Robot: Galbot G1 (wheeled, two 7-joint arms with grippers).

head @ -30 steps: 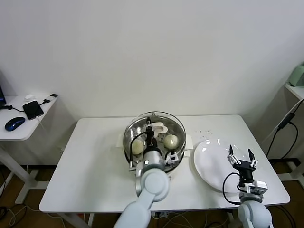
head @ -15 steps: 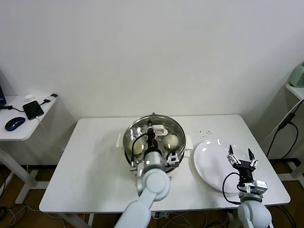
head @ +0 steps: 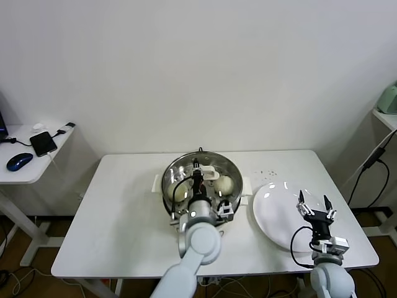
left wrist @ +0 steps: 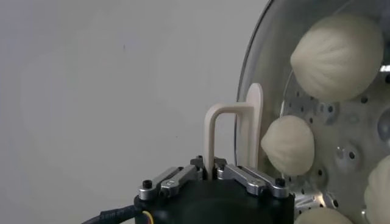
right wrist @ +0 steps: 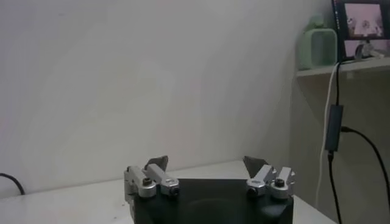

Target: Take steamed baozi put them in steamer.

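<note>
On the side desk lie a mouse (head: pixel 18 161) and phone (head: pixel 43 143). The left hand (head: pixel 197 171) grips the glass lid (head: pixel 211 169) by its handle over the steamer (head: pixel 169 184) — steamed baozi (head: pixel 223 184) inside. Right hand (head: pixel 314 205), splayed, hovers over the plate (head: pixel 276 214).

white plate (head: pixel 279 211), phone (head: pixel 43 143), mouse (head: pixel 18 161)

A white table (head: pixel 124 211) is seen carrying the steamer (head: pixel 170 171) at its centre, and a white plate (head: pixel 276 214) lies near its right edge.
</note>
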